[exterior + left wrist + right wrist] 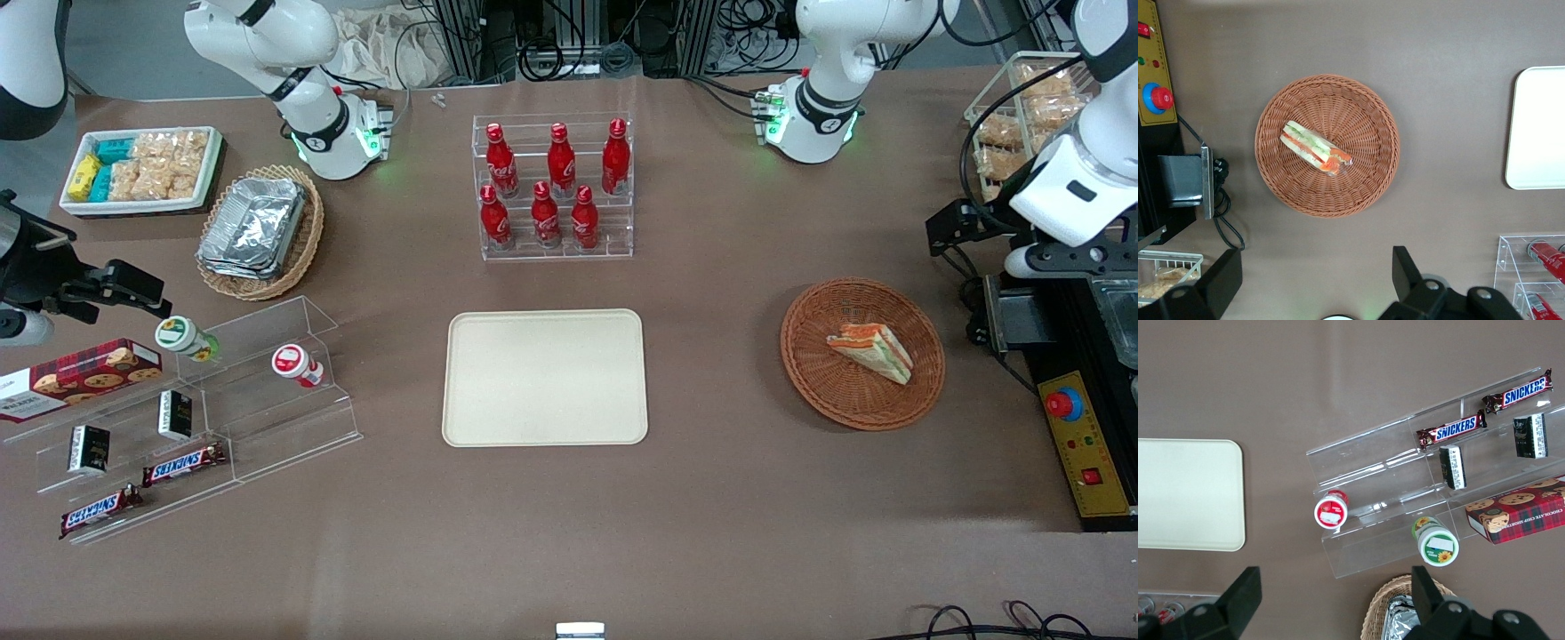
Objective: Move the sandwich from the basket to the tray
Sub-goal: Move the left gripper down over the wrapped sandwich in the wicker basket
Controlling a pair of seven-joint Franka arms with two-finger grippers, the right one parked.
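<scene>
Your triangular wedge sandwich [1315, 148], pale bread with orange-red and green filling, lies inside the round reddish-brown wicker basket [1275, 177], toward the working arm's end of the table. The large cream-beige rectangular tray [544, 377] sits well apart, bare. Your gripper [1318, 283] hangs high above the basket, fingers [1406, 270] spread wide, holding and touching nothing.

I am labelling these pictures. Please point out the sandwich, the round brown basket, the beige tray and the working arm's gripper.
sandwich [871, 350], front view, top bread face.
basket [818, 384], front view, bare woven floor.
tray [544, 378], front view, bare middle.
gripper [1317, 285], left wrist view, midway between its open fingers, above the table near the basket.
</scene>
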